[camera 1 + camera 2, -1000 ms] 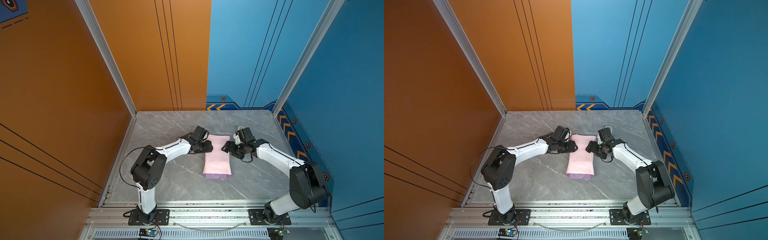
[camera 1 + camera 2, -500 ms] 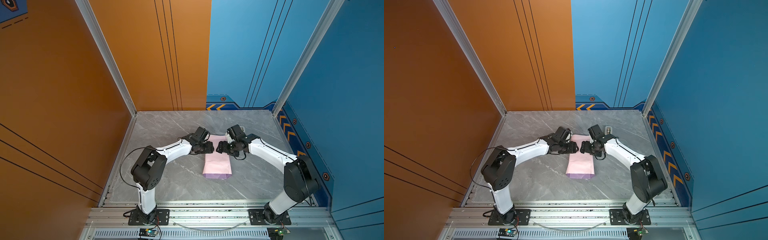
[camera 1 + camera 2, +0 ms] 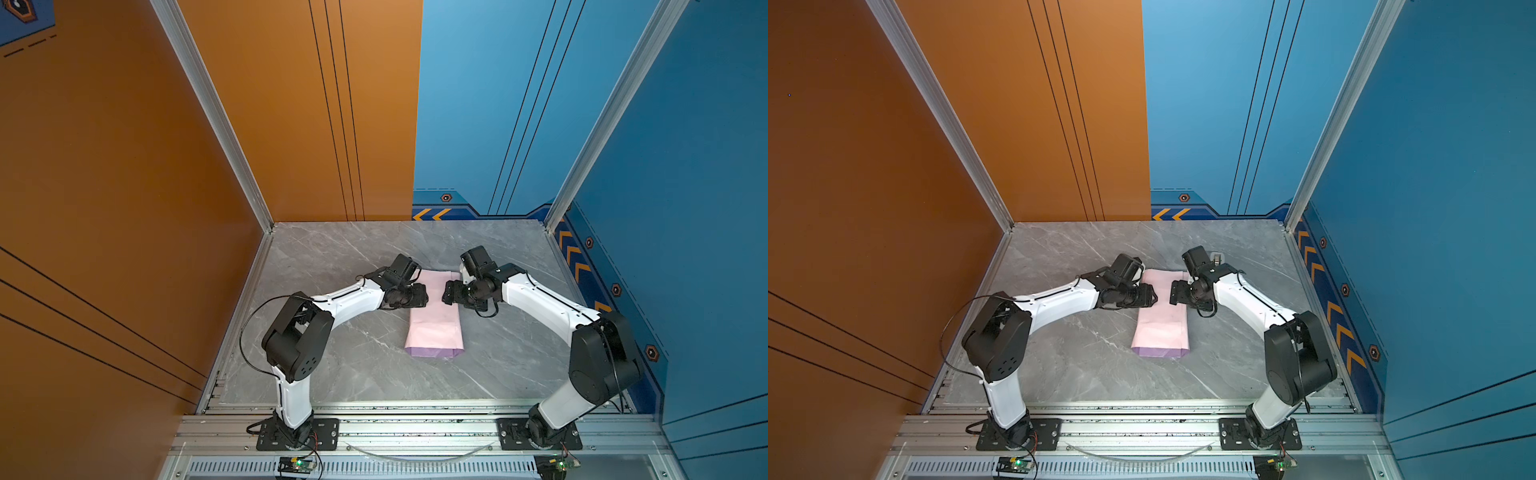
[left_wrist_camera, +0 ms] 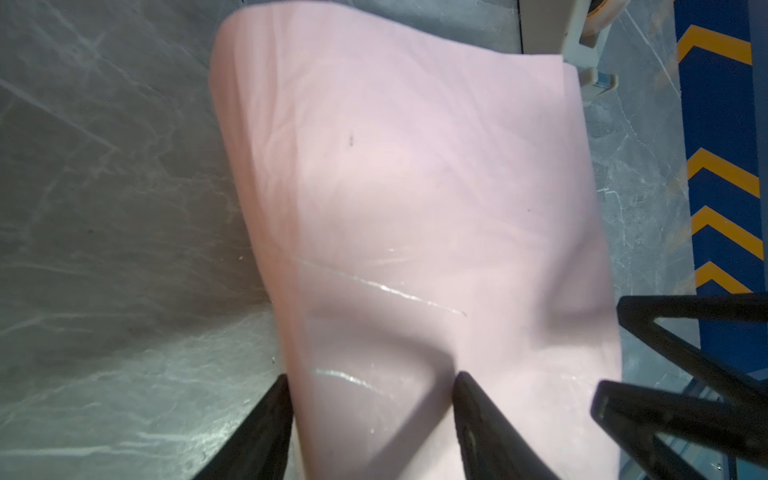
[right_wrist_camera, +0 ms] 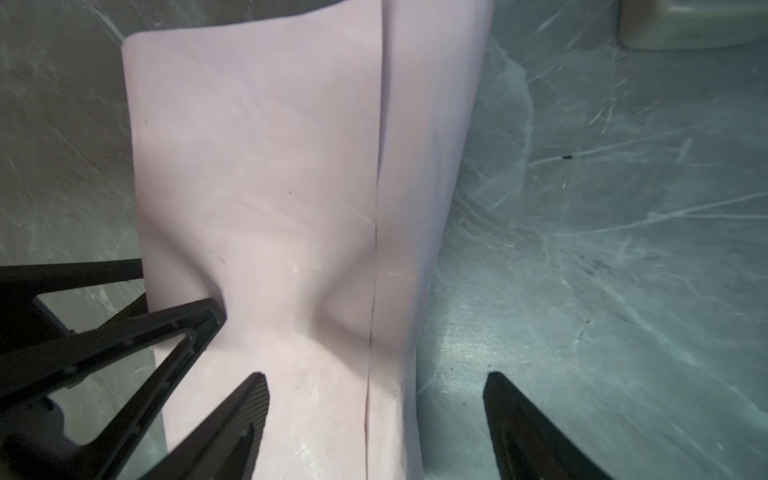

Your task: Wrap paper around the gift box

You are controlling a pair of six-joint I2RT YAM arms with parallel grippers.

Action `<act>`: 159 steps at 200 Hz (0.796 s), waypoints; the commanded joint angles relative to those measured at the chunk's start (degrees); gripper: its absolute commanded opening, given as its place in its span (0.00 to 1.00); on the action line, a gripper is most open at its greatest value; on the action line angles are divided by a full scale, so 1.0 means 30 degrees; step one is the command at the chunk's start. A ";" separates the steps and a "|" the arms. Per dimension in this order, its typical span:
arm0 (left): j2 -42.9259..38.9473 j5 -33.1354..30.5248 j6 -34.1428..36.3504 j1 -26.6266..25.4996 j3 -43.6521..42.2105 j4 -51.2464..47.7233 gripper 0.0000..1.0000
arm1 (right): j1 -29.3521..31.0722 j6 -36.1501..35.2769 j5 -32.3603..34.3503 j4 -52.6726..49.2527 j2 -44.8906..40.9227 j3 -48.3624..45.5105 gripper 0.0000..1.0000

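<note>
The paper (image 3: 434,328) lies mid-table as a long folded wrap, pale pink side up with a lilac strip at its near end, and the gift box is out of sight. The left gripper (image 4: 372,376) is down at the wrap's left edge, jaws parted and straddling that edge, gripping nothing. The right gripper (image 5: 377,376) faces it from the right edge, jaws spread wide, one finger over the pink, the other over bare table (image 5: 582,249), nothing held.
</note>
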 commanded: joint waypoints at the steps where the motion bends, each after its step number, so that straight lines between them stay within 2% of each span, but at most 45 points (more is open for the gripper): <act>1: -0.0700 -0.0242 0.0345 -0.0211 0.0281 -0.0518 0.63 | 0.0244 -0.0498 -0.0110 -0.0398 0.0691 0.0790 0.84; 32: -0.1204 -0.0032 0.0172 -0.0209 0.0048 -0.0269 0.65 | 0.0768 -0.0746 -0.0125 -0.0396 0.1289 0.1562 0.79; 69: -0.1653 0.0026 0.0134 -0.0108 -0.0308 -0.0110 0.65 | 0.1513 -0.1102 0.0409 -0.0774 0.1686 0.2242 0.66; 87: -0.1531 -0.0047 0.0085 -0.0095 -0.0477 0.0044 0.63 | 0.1707 -0.1008 0.0523 -0.0889 0.1853 0.2404 0.63; 103: -0.1307 -0.0027 -0.0164 -0.0068 -0.0667 0.0222 0.59 | 0.1740 -0.0762 0.0682 -0.0901 0.1772 0.2366 0.64; 119: -0.1243 -0.0197 -0.0340 -0.0093 -0.0840 0.0429 0.57 | 0.1574 -0.0587 0.1098 -0.1083 0.1384 0.2221 0.77; 127: -0.1243 -0.0241 -0.0333 -0.0101 -0.0920 0.0451 0.56 | 0.1414 -0.0550 0.1127 -0.1094 0.1051 0.2028 0.81; 159: -0.1331 -0.0401 -0.0228 -0.0093 -0.0935 0.0331 0.56 | 0.0898 -0.0315 0.0465 -0.0907 0.0094 0.0983 0.82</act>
